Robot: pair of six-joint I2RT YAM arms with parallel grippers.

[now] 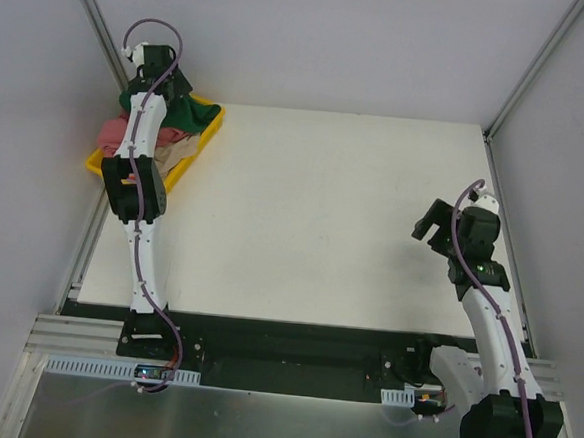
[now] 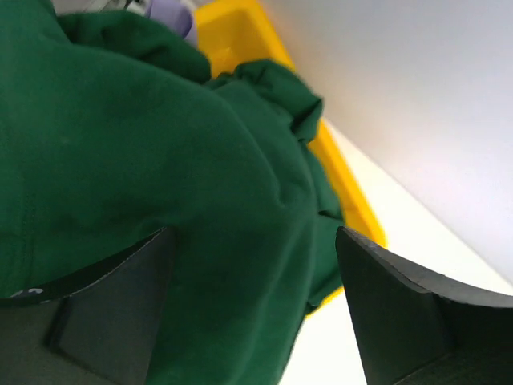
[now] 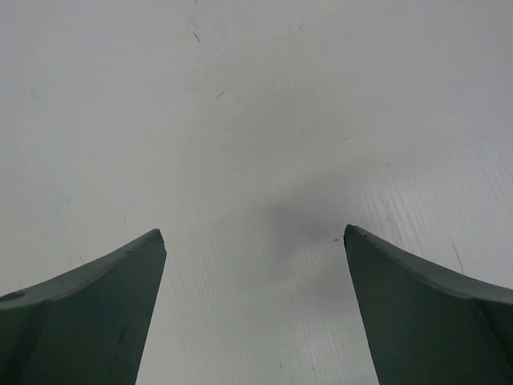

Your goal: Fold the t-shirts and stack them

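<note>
Looks like pick-up stage — left gripper, jaws spread wide w/ nothing pinched, sits on the dark green t-shirt in the yellow tray; next: close on cloth, lift out — right gripper gapes empty over table.

Between the black fingers of the left gripper bunches a plain deep green t-shirt, darker in its folds. Beyond the left gripper runs the bright yellow of the tray. Nearer the arm's base than that gripper, a dusty pink t-shirt and a pale beige t-shirt show in the tray. The worktop is matt white, and under the right gripper it reads light grey with fine ribbing and a soft shadow. That gripper's fingers are dark grey-green. Both arms are white with black joints, and a purple cable runs along them.
</note>
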